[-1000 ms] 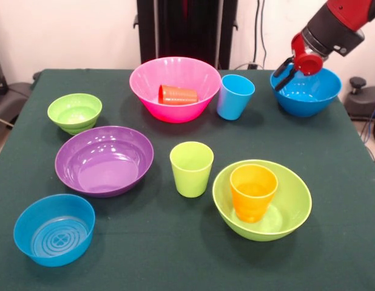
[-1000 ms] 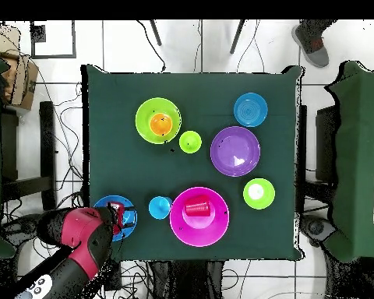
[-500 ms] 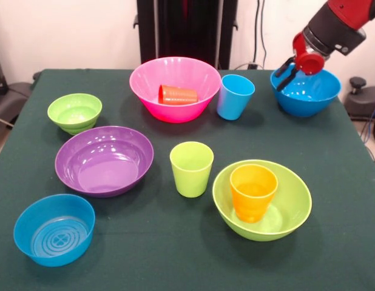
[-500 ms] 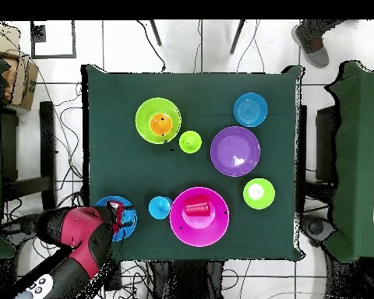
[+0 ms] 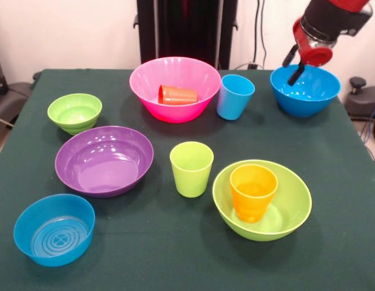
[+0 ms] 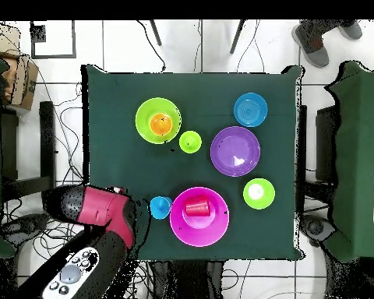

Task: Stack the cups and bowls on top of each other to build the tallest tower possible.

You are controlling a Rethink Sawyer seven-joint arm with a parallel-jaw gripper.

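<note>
My gripper [image 5: 292,65] hangs open just above the near-left rim of the large blue bowl [image 5: 309,100], holding nothing. In the overhead view the arm [image 6: 104,218] hides that bowl and the gripper. The orange cup [image 5: 253,192] [image 6: 160,123] stands upright inside the large lime green bowl [image 5: 298,200] [image 6: 146,132]. A red cup [image 5: 178,94] [image 6: 197,208] lies on its side in the pink bowl [image 5: 169,112] [image 6: 182,230]. The light blue cup [image 5: 235,97] [image 6: 159,207] and the lime green cup [image 5: 191,168] [image 6: 190,142] stand alone on the cloth.
The purple bowl [image 5: 104,160] [image 6: 235,152], the small lime green bowl [image 5: 74,112] [image 6: 259,193] and the small blue bowl with a ringed base [image 5: 54,229] [image 6: 251,110] sit apart on the green table. A person's shoes [image 6: 322,39] show beyond the table's corner.
The gripper has lifted off the large blue bowl's rim, which it straddled before. The bowl stayed put. In the overhead view the arm now covers that bowl.
</note>
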